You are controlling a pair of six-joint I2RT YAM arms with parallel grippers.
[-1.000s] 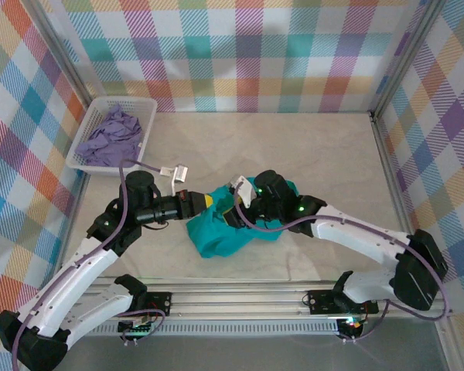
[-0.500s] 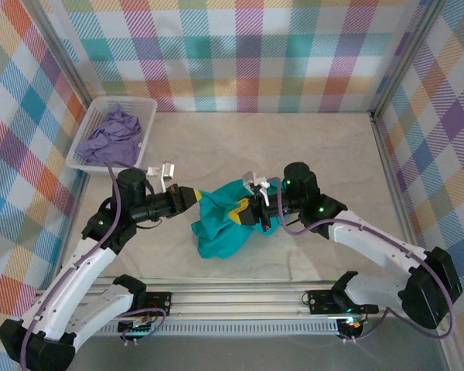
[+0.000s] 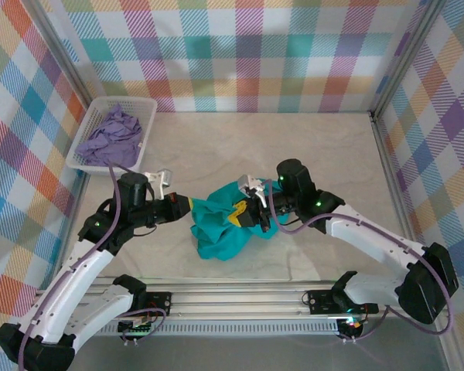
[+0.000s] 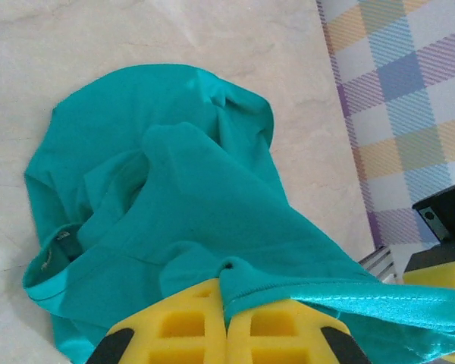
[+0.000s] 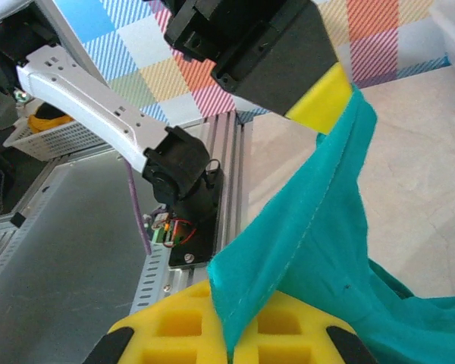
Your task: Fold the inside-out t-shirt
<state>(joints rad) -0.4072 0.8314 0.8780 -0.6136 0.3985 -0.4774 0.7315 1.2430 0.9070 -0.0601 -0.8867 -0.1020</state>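
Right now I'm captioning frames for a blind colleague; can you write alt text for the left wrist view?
The yellow-padded left gripper is shut on a hemmed edge of the teal t-shirt, which stretches right to the right gripper. The rest of the shirt lies crumpled on the pale table, a plaid wall beyond.

Nothing legible anywhere, no word, number or brand could be read. The one candidate was a small tag (image 4: 61,236) near the neck hem of the inside-out t-shirt (image 4: 174,189), seen from the left wrist, and it was too tiny and blurred to make out.
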